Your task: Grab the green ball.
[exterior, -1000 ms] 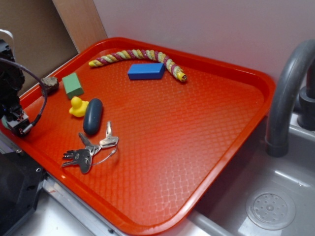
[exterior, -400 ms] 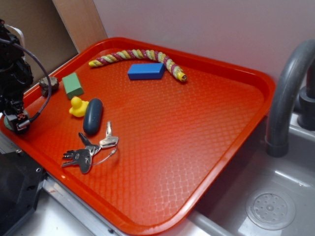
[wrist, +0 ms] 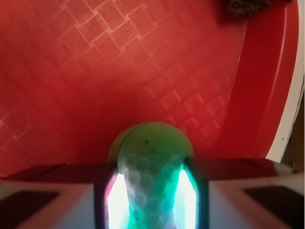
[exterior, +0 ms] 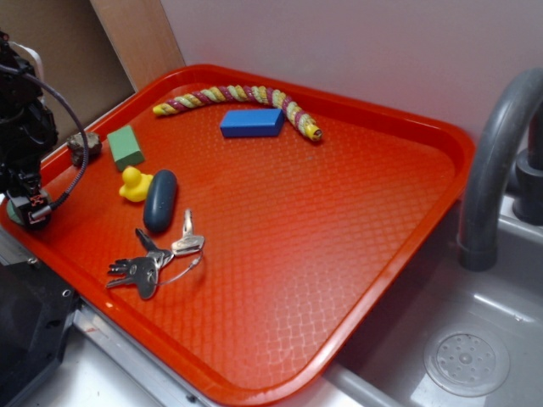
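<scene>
At the far left edge of the red textured plastic tray (exterior: pixel 356 220), the black robot gripper (exterior: pixel 25 210) hangs low, its fingers (wrist: pixel 62 195) pinching the pale mint-green dimpled ball (wrist: pixel 151 167) from both sides. Rightward lie a rough grey stone (exterior: pixel 85 146), a green rectangular block (exterior: pixel 125 147), a yellow rubber duck (exterior: pixel 134 184), a dark blue oval object (exterior: pixel 159 201), and a bunch of metal keys (exterior: pixel 155 259).

Red tray (exterior: pixel 399 127): rope (exterior: pixel 246 95), keys (exterior: pixel 153 259), duck (exterior: pixel 134 184).
</scene>
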### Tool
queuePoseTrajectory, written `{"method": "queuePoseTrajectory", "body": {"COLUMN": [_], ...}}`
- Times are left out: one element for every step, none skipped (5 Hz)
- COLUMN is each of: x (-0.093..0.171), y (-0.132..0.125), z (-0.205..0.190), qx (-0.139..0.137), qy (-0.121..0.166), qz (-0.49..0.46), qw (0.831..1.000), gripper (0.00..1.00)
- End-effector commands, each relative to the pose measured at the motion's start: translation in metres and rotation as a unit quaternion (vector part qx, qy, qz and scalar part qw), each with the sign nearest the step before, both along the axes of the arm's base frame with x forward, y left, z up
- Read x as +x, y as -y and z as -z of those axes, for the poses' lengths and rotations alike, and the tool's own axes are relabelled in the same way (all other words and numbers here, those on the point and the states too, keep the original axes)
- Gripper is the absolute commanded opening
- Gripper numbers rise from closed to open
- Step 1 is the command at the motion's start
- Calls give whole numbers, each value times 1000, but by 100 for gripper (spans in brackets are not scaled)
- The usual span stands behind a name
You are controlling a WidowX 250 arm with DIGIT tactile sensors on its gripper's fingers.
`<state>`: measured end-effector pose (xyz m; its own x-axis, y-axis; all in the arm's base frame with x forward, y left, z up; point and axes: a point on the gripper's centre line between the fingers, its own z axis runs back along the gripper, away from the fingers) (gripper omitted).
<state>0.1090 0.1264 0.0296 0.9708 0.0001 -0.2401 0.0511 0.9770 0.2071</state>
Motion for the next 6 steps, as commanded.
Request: {"method": "queuePoseTrajectory", "body": {"x": [-6, -5, 0, 24, 48, 66], "y": [4, 6, 15, 49, 76, 87], "z": [-8, -7, -12, -54, -109, -164], "qx": [10, 10, 2, -15, -34, -56], "qy": [18, 16, 24, 80, 170, 249], "qz": [1, 2, 3, 13, -25, -82], "qw": [1000, 1000, 1000, 997, 985, 963], "gripper": [0, 0, 0, 0, 0, 0]}}
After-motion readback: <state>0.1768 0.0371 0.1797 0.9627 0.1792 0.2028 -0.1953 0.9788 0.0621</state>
